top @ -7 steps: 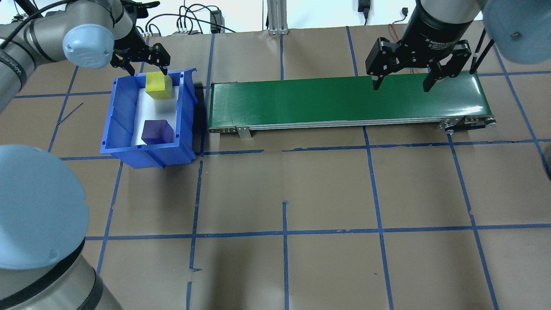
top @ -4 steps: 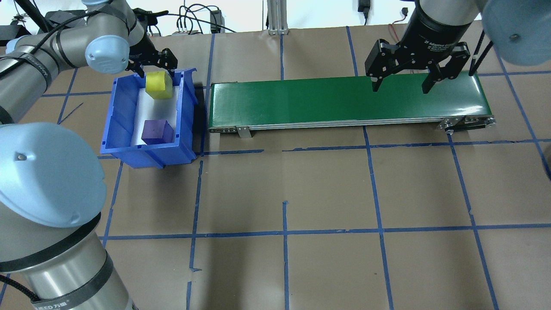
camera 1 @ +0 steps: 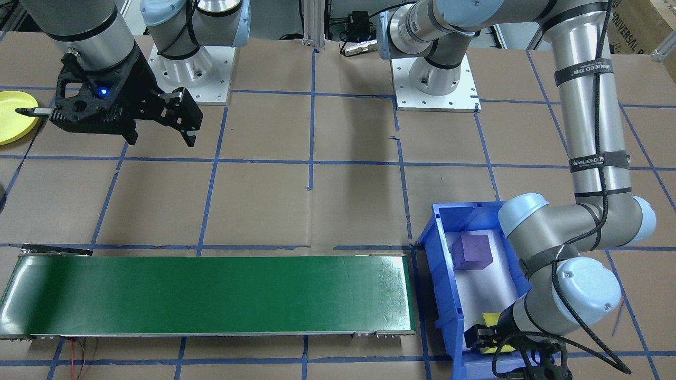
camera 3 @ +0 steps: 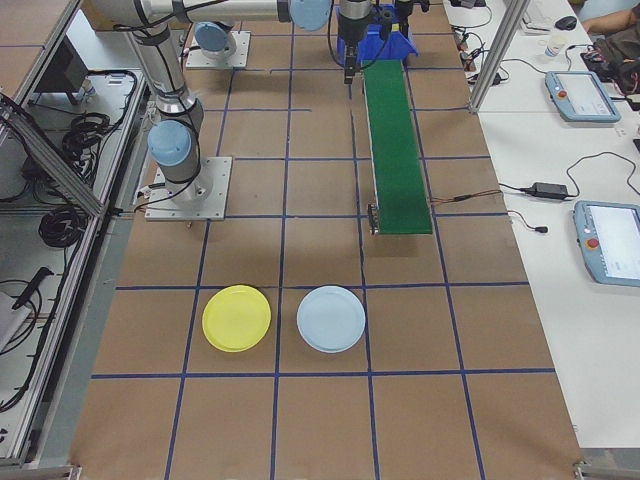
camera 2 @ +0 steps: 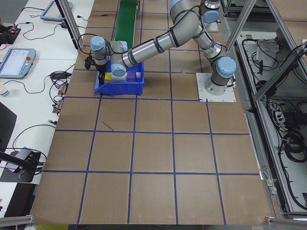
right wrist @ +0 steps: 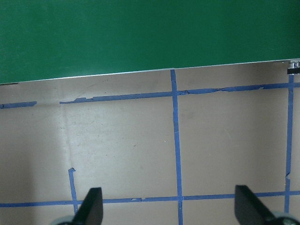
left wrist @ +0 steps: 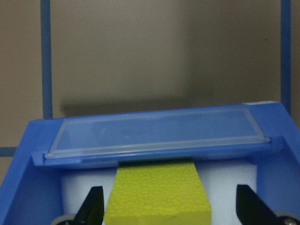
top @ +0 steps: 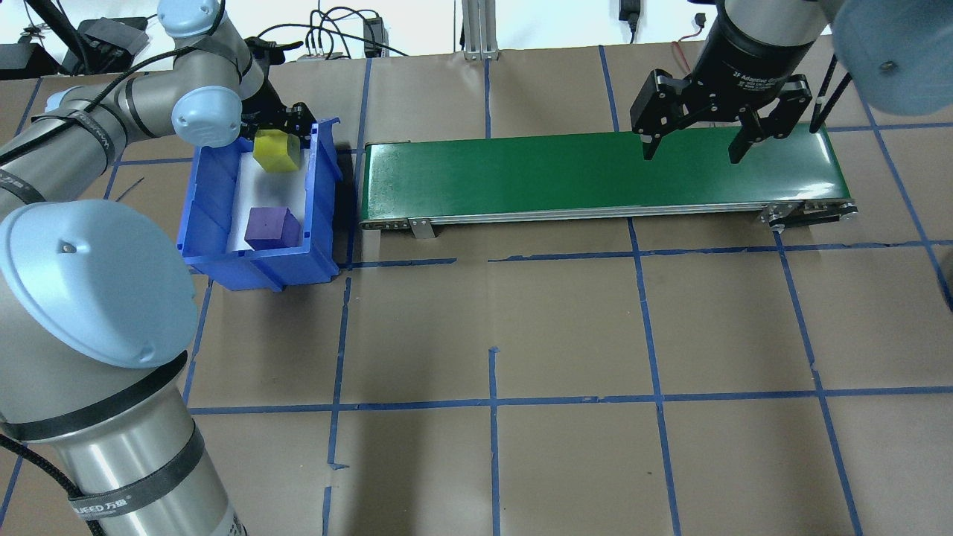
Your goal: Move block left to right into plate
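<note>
A yellow block [top: 276, 151] lies at the far end of the blue bin [top: 205, 216], with a purple block [top: 272, 227] at the near end. My left gripper [left wrist: 171, 208] is down inside the bin and open, one finger on each side of the yellow block [left wrist: 157, 194], with a gap on the right side. In the front view the left gripper [camera 1: 496, 338] half hides the yellow block [camera 1: 491, 319]. My right gripper [top: 692, 152] hangs open and empty above the right end of the green conveyor [top: 521, 175]. The yellow plate [camera 3: 236, 318] lies on the table to the robot's right.
A light blue plate [camera 3: 331, 319] lies beside the yellow plate [camera 1: 13, 116]. The conveyor [camera 1: 211, 295] runs from the bin [camera 1: 441, 274] toward the right arm. Brown paper with blue tape lines covers the table. Cables and tablets lie beyond its far edge.
My left arm has swung in and brought its gripper lower into the bin, around the yellow block. The right gripper has barely moved.
</note>
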